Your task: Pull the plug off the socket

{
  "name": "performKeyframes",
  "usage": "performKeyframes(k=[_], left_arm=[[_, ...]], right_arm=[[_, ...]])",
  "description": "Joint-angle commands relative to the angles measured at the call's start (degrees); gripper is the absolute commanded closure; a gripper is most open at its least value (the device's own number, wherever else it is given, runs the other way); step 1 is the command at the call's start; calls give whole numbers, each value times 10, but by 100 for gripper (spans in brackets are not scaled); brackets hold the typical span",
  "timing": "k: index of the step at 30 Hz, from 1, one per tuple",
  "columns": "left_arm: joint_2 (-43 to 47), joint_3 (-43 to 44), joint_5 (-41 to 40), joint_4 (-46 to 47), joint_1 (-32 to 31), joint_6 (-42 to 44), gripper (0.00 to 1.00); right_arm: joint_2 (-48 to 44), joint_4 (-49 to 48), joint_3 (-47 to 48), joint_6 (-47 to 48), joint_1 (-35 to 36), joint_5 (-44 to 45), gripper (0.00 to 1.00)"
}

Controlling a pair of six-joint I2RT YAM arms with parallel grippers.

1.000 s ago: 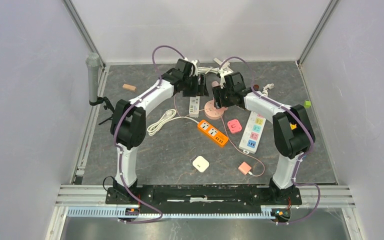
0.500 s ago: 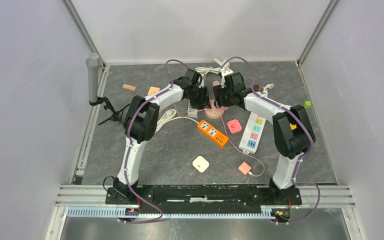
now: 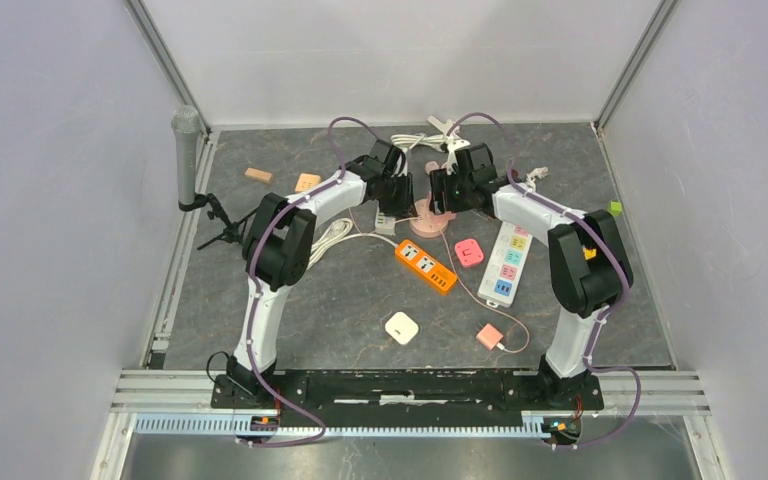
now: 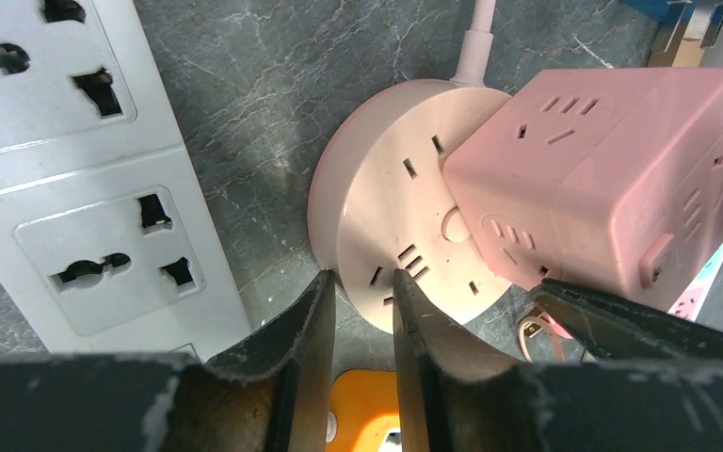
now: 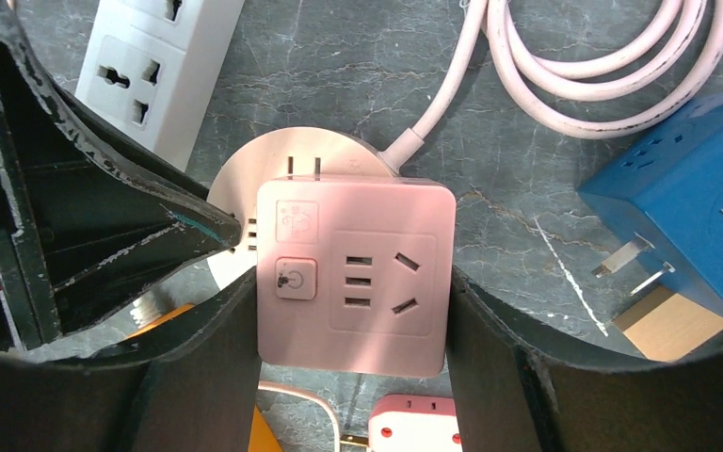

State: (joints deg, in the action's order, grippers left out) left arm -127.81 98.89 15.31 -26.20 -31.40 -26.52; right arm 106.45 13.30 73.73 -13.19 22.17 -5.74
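I see a white power strip [image 4: 75, 179] just left of my left fingertips, an orange strip [image 3: 426, 265] near both grippers on the base side, a blue cube adapter [image 5: 692, 221] right of my right gripper, coiled pink cable [image 5: 602, 56] beyond it.

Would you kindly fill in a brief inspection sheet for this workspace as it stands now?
Surface: dark marbled table.
Job's things: pink cube plug seated on round pink socket.
Clutter: white strip, orange strip, blue cube, pastel strip.
Grippers: right gripper straddles the cube, contact unclear; left gripper nearly shut at the socket's edge.
Cables: pink cord coiled; white cord.
Surroundings: microphone; plain walls.
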Motion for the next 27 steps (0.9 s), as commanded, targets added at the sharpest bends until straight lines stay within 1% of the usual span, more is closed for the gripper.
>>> performKeyframes(k=[1,5,6,10,15,17,22,25,26,27], left_arm=[[-30,-22,-69,-67,-15,38,66],[-39,-3,-87,-98,-15,37,65],[-41,-2,-88,-100,-15,37,65],[-43,-3,-88,-104,-15,36,65],[-45,-1,-95,-113,-15,37,66],[-49,4,-99,-120,-15,38,66],[-60,12,-101,-133,-15,34,66],[-65,20,-111,-146,-16,33,66],[-66,20,-113,-146,-16,32,66],[-67,19,-115,-146,-17,32,66]], right_arm=[[-31,-30,-2,39,31,47,100],[-42,-24,5,46,25,54,100],[-43,-26,9,37,20,42,100],[-48,-69,-5,-30,-17,-66,100],[-40,-104,-22,-63,-30,-115,100],[-38,-97,-16,-50,-22,-99,100],[-32,-30,24,53,32,31,100],[-37,-20,23,73,32,54,100],[-42,-21,22,70,24,46,100],[-45,-28,18,55,9,20,100]])
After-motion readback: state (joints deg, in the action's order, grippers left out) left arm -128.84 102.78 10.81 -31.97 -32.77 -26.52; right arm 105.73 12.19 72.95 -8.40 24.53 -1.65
